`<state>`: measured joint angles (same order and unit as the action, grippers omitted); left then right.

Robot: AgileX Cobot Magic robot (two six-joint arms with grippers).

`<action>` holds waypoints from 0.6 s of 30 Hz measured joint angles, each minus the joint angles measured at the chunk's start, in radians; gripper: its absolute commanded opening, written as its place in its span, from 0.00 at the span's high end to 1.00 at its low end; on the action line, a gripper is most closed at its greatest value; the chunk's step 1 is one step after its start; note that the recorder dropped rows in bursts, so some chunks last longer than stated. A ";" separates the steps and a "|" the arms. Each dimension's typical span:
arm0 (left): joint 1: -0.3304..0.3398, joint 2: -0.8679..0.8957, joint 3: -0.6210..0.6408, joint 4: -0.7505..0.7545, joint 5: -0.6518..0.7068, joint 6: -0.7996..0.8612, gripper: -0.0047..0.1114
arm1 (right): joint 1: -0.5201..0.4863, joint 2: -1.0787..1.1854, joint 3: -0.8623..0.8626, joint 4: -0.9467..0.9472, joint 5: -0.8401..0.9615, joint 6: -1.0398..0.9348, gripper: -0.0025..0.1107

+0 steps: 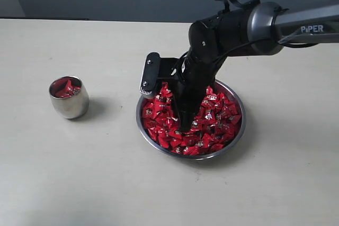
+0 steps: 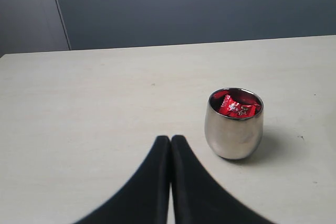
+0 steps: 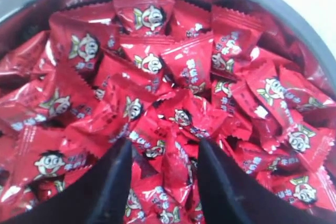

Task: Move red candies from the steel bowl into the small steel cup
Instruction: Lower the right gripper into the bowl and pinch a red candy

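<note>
Pale table held it all. Red candies, each with a cartoon face, filled the steel bowl. The right gripper stood part open in the pile; it should pinch one softly. The small steel cup sat well apart, near the closed left gripper. The arm said "PIPER".

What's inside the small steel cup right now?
Red candies sit in the cup, reaching nearly up to its rim. Only the top few wrappers show. The steel wall and that top layer hide everything beneath, so they can't be counted.
</note>
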<state>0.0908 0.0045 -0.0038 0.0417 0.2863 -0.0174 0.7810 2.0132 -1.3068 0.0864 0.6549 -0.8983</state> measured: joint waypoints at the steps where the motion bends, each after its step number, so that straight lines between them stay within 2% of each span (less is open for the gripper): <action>1: 0.000 0.000 0.000 0.000 0.000 0.000 0.96 | 0.000 0.008 0.000 -0.002 -0.002 0.002 0.62; 7: 0.000 0.000 0.000 0.000 0.000 0.000 0.96 | 0.000 0.046 0.000 -0.017 -0.013 0.009 0.62; 9: 0.000 0.000 0.000 0.000 0.000 0.000 0.96 | 0.000 0.053 0.000 -0.025 -0.017 0.013 0.65; 11: 0.000 0.000 0.000 0.000 0.000 0.000 0.96 | 0.000 0.060 0.000 -0.039 -0.021 0.031 0.70; 17: 0.000 0.000 0.000 0.000 0.000 0.000 0.96 | 0.000 0.060 0.000 -0.068 -0.034 0.066 0.98; 18: 0.000 0.000 0.000 0.000 0.000 0.000 0.96 | 0.000 0.060 0.000 -0.072 -0.034 0.068 0.98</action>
<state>0.0908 0.0045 -0.0038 0.0417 0.2863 -0.0174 0.7810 2.0728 -1.3068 0.0140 0.6210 -0.8305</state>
